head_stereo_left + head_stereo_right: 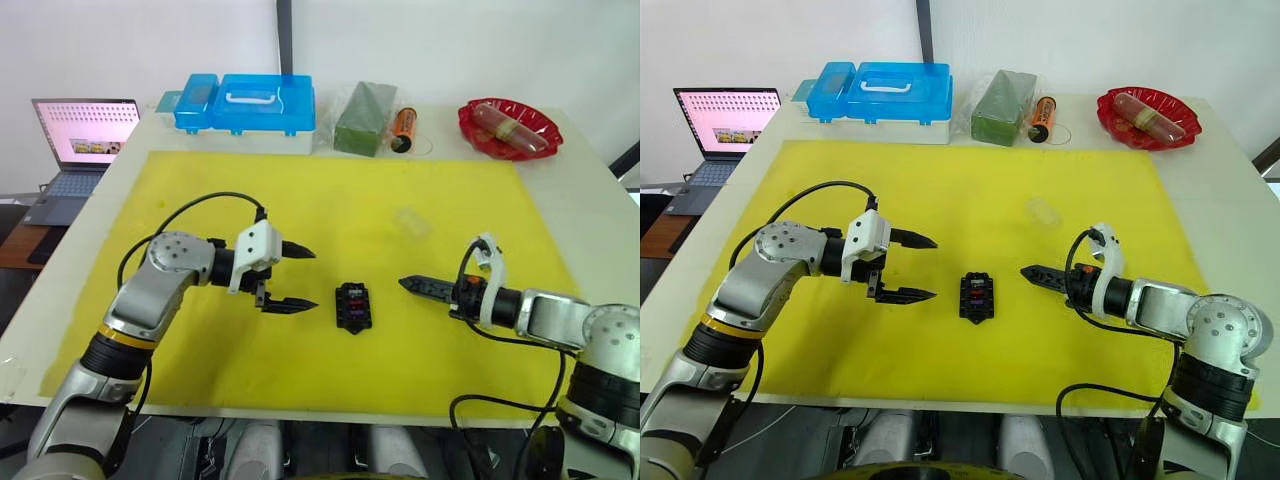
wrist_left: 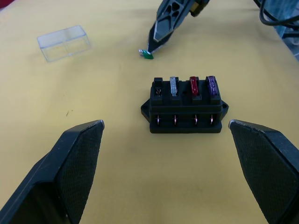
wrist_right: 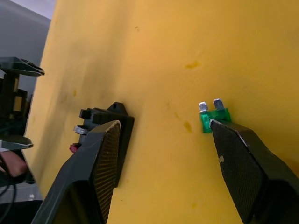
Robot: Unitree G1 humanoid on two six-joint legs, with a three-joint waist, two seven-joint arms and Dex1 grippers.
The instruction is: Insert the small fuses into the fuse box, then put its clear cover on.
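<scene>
The black fuse box [image 1: 353, 306] sits mid-mat; in the left wrist view it [image 2: 184, 109] carries a clear, a red and a purple fuse, and its fourth slot is bare. A green fuse [image 3: 215, 117] lies flat on the yellow mat to the robot's right of the box. My right gripper [image 1: 407, 284] is open and rolled on its side, one fingertip [image 3: 219, 133] touching the green fuse, with nothing between the fingers. My left gripper [image 1: 313, 279] is open just to the robot's left of the box, empty. The clear cover [image 2: 64, 43] rests on the mat farther back [image 1: 410, 221].
Along the table's far edge stand a blue plastic case [image 1: 245, 103], a green block [image 1: 365, 118], an orange cylinder [image 1: 403, 128] and a red bowl [image 1: 508, 127] with a wrapped item. A laptop [image 1: 85, 135] sits off the table's left. The yellow mat [image 1: 300, 190] covers most of the tabletop.
</scene>
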